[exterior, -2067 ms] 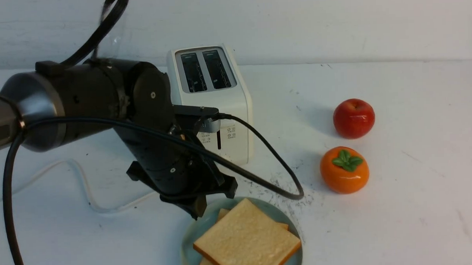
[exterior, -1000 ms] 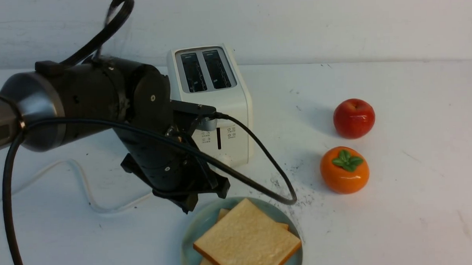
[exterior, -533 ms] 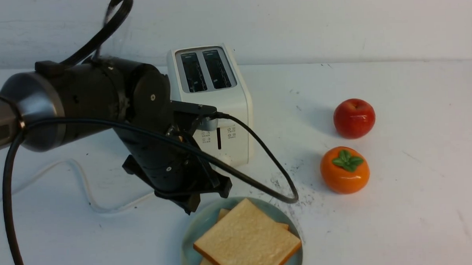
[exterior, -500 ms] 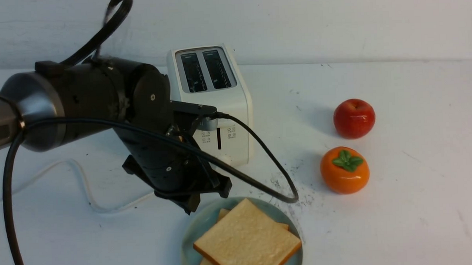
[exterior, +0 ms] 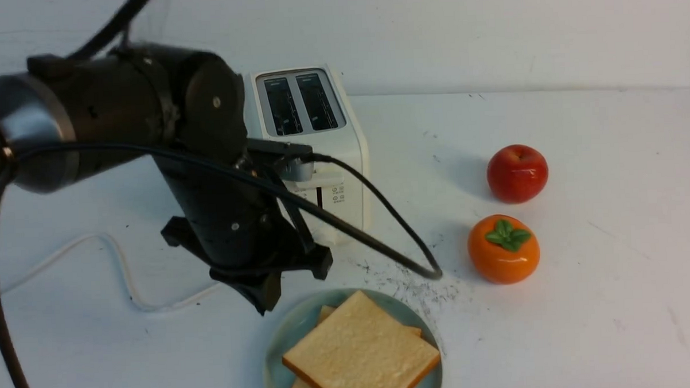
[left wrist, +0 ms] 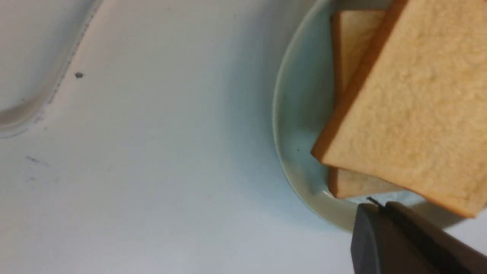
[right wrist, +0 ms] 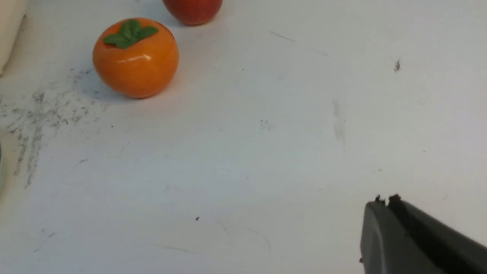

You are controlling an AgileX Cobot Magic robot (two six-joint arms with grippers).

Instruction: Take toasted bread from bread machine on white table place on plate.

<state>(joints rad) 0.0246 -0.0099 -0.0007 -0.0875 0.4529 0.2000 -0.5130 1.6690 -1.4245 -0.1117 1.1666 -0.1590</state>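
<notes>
Two slices of toast [exterior: 359,348] lie stacked and crossed on a round pale blue-green plate [exterior: 279,371], which sits on the white table [exterior: 585,335] in front of a white two-slot toaster [exterior: 349,153]. I see dark, bare slots in the toaster, so I judge the toast delivered and only the arms' withdrawal left to finish. My left gripper [exterior: 266,309] is pressed together with nothing in it, tips pointing down just beside the plate. My right gripper [right wrist: 384,201] is also pressed together and holds nothing, over bare table.

The main risk I see is on the left. If I swing that arm towards the plate or dip it, the tips could catch the rim or nudge the upper slice, whose corners reach out over the plate's edge, and it could slide off. The black cable [exterior: 375,244] loops out past the wrist, between toaster and fruit; a wide sweep might drag it against the toaster or knock the orange persimmon [exterior: 503,249], and perhaps the red apple [exterior: 517,173] behind it. I would lift first, then draw back slowly.
</notes>
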